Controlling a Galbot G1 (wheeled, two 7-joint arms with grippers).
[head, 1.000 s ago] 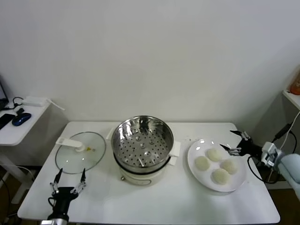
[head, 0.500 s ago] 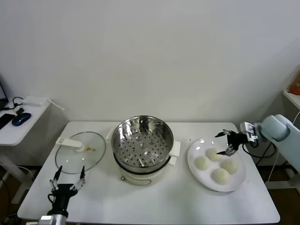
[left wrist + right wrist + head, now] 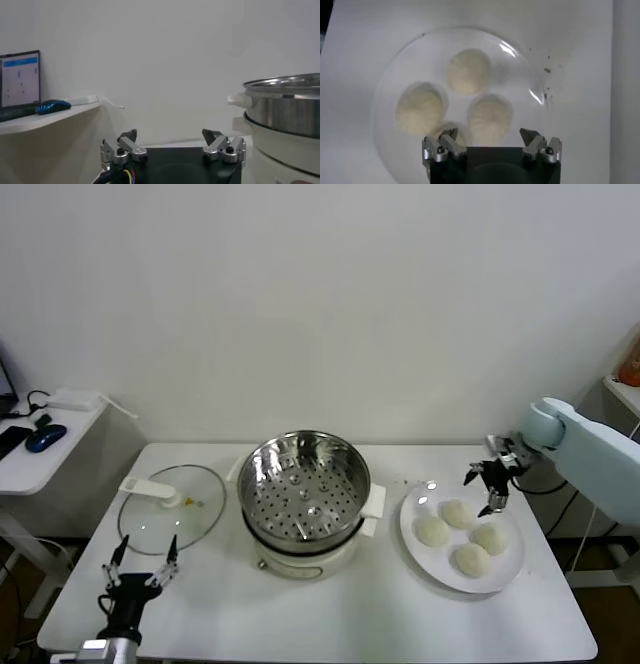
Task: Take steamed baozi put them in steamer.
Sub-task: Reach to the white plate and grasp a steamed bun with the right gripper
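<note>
Four baozi [image 3: 458, 534] on white plate [image 3: 505, 569], right side of table [image 3: 350, 614], none in steamer [image 3: 305, 484] at table centre. I judge them soft, light, easily dented, maybe tacky; grip across domed sides, gentle squeeze. Right gripper [image 3: 489, 486] hovers over plate's far edge, jaws wide, empty. Versus a second ago: it came down closer to the plate. Left gripper [image 3: 137, 569] idle near front-left corner, jaws wide.

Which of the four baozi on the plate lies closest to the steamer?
The baozi on the plate's left side, the one facing the steamer. The other three lie farther right, toward the right hand hovering above the plate's far edge.
</note>
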